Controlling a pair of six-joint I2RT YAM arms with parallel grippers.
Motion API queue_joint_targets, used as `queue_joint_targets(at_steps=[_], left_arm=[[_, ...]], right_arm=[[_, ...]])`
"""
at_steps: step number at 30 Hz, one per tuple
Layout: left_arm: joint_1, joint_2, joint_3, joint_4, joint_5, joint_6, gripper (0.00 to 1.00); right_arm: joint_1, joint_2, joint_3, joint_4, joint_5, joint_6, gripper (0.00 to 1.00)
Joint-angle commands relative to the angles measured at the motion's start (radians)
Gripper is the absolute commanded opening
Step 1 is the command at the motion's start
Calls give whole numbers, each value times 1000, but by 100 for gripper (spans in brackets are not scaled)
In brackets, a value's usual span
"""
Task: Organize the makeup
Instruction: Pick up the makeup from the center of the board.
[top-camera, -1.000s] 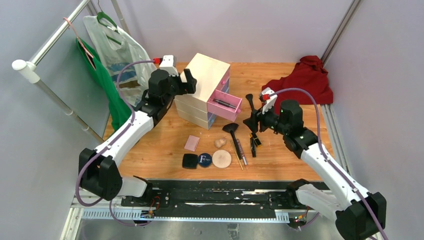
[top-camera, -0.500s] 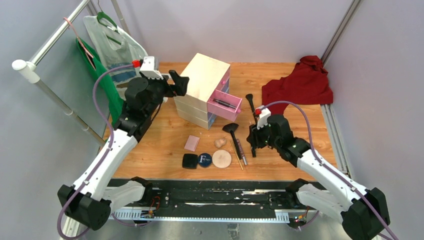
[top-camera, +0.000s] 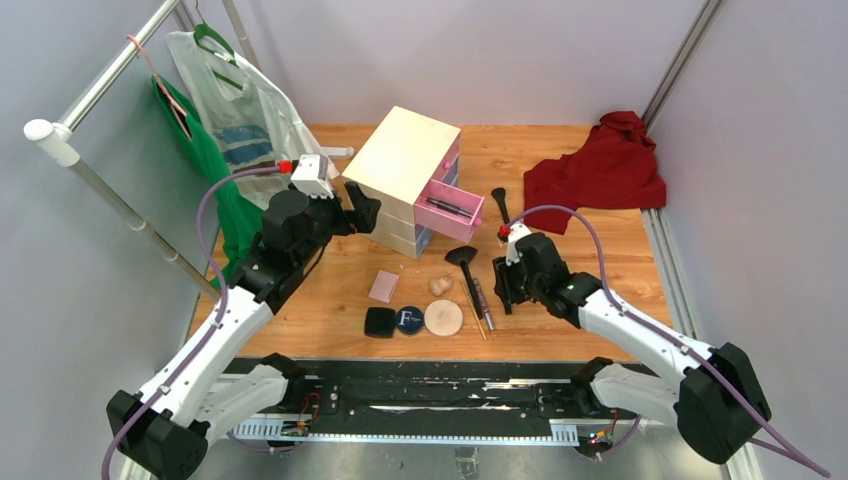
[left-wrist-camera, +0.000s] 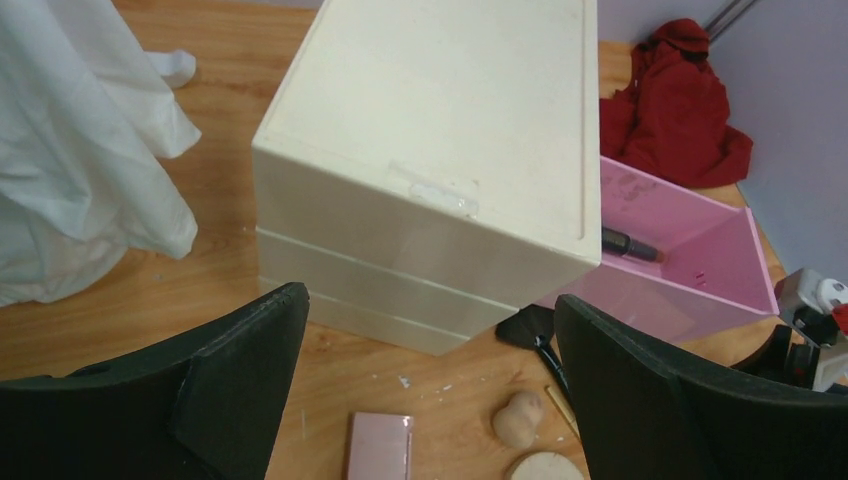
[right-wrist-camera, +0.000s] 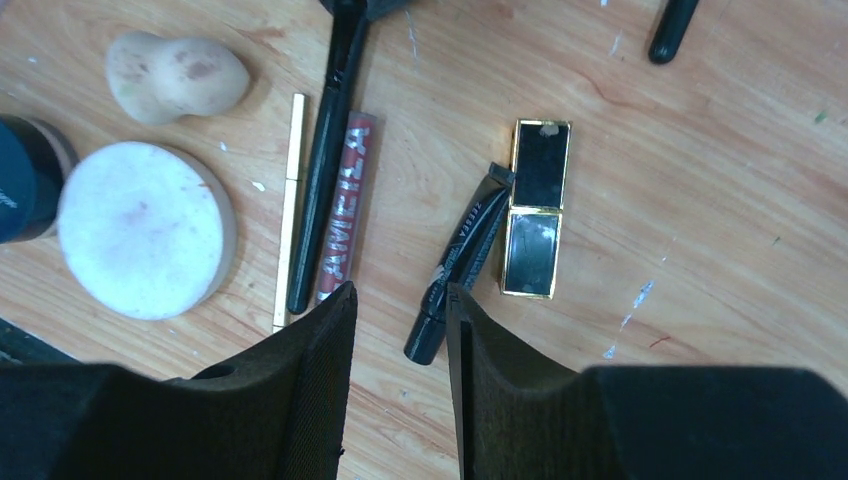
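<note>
The left gripper (top-camera: 360, 205) hangs beside the cream chest (top-camera: 405, 165), on its left side, with the fingers spread wide and nothing between them. In its wrist view the top drawer (left-wrist-camera: 690, 250), a pink one, is pulled out, and one dark stick (left-wrist-camera: 628, 243) lies inside it.

The right gripper (right-wrist-camera: 400, 295) is low over the table (top-camera: 590, 260), right of the makeup. Its fingers stand close, with only a narrow gap. The lower end of a black tube (right-wrist-camera: 462, 255) lies in this gap – whether the fingers already press on it cannot be told.

Just beside the tube, touching its upper end, lies the black-gold lipstick (right-wrist-camera: 533, 215). To the left of the tube three long things lie side by side:
- a reddish lettered tube (right-wrist-camera: 340, 215)
- the black brush (right-wrist-camera: 325, 170)
- a thin pale pencil (right-wrist-camera: 290, 210)

Further left are the beige sponge (right-wrist-camera: 175, 75) and, nearer to the arms, the beige round puff (right-wrist-camera: 140, 230), with the round navy compact (right-wrist-camera: 20, 180) touching it.

The black square compact (top-camera: 379, 322) lies just beside the navy one, and the pink square (top-camera: 384, 286) lies behind them – all on the wood in front of the chest.

A second dark handle (right-wrist-camera: 672, 30) lies apart, near the drawer. A red cloth (top-camera: 600, 170) is in the far right corner.
</note>
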Motion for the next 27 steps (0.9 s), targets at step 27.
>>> queue_joint_targets(at_steps=[27], left_arm=[[-36, -78, -40, -23, -66, -3, 98]], right_arm=[[8, 218, 14, 27, 117, 29, 32]])
